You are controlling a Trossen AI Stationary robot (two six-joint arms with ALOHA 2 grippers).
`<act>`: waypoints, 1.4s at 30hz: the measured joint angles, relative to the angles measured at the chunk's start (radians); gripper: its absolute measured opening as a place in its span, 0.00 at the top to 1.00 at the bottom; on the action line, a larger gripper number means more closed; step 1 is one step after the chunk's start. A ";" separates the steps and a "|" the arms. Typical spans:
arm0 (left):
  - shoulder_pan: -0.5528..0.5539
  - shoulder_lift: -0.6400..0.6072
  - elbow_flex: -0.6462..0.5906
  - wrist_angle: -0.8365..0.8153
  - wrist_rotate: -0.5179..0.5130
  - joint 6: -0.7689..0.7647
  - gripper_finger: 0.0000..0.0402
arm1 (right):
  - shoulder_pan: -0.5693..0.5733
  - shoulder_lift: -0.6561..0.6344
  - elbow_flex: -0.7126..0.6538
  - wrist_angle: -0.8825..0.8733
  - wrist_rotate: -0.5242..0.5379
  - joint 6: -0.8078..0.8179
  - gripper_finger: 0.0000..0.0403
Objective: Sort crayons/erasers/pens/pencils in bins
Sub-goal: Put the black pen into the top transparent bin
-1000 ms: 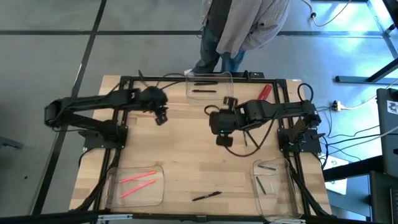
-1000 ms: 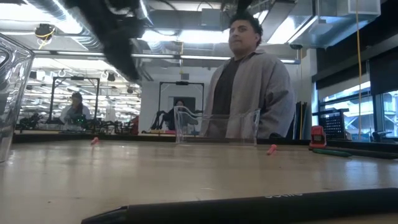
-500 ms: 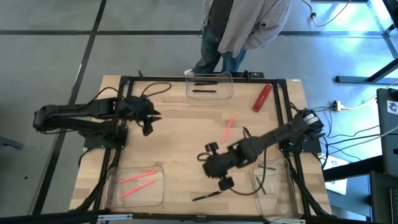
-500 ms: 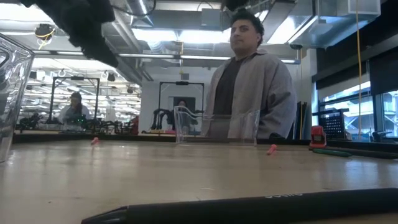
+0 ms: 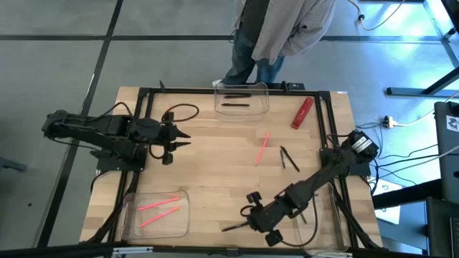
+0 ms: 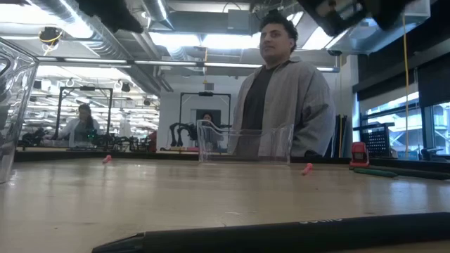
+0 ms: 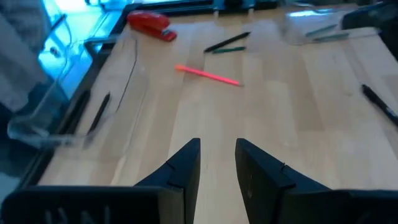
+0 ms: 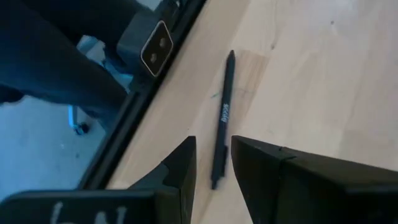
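Pens, pencils part-sorted: black pen (image 8: pixel 222 118) lies loose under spread right hand (image 8: pixel 212 163); pink stick (image 5: pixel 262 148) unsorted too.

One camera hangs high and looks straight down on the whole table (image 5: pixel 215 179). One sits low at the table edge, very close to a black pen (image 6: pixel 281 230), facing a person (image 6: pixel 281 98) at 12 o'clock. The right wrist camera sees that same black pen (image 8: pixel 222 118) up close.
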 joint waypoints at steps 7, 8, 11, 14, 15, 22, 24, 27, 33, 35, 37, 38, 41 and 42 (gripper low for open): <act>-0.094 0.086 0.063 -0.004 -0.005 0.023 0.77 | 0.029 0.006 -0.149 0.225 0.037 0.040 0.74; -0.103 0.099 0.072 -0.003 -0.005 0.023 0.77 | 0.031 0.009 -0.164 0.247 0.040 0.040 0.74; -0.125 0.133 0.101 -0.002 -0.005 0.022 0.77 | 0.032 0.037 -0.189 0.275 0.040 0.031 0.74; -0.141 0.165 0.135 -0.003 -0.017 0.011 0.77 | 0.031 0.074 -0.195 0.291 0.062 0.006 0.74; -0.146 0.173 0.144 -0.004 -0.023 0.010 0.77 | 0.031 0.087 -0.195 0.293 0.077 -0.002 0.74; -0.155 0.206 0.184 -0.003 -0.032 0.004 0.77 | 0.031 0.153 -0.190 0.322 0.084 -0.047 0.74; -0.155 0.210 0.186 -0.003 -0.033 0.004 0.77 | 0.031 0.156 -0.190 0.322 0.085 -0.047 0.74; -0.155 0.209 0.186 -0.005 -0.033 0.004 0.77 | 0.031 0.156 -0.189 0.319 0.085 -0.045 0.74; -0.155 0.209 0.186 -0.005 -0.033 0.004 0.77 | 0.025 0.156 -0.185 0.277 0.084 0.016 0.74; -0.155 0.209 0.186 -0.007 -0.032 0.004 0.77 | 0.021 0.154 -0.184 0.257 0.083 0.046 0.74; -0.155 0.209 0.186 -0.010 -0.032 0.004 0.77 | 0.018 0.154 -0.185 0.249 0.082 0.072 0.74; -0.155 0.209 0.186 -0.011 -0.032 0.004 0.77 | 0.017 0.154 -0.185 0.248 0.082 0.083 0.74; -0.155 0.209 0.186 -0.012 -0.032 0.005 0.77 | 0.017 0.154 -0.185 0.238 0.084 0.099 0.74; -0.155 0.209 0.186 -0.012 -0.032 0.008 0.77 | 0.017 0.154 -0.185 0.234 0.085 0.108 0.74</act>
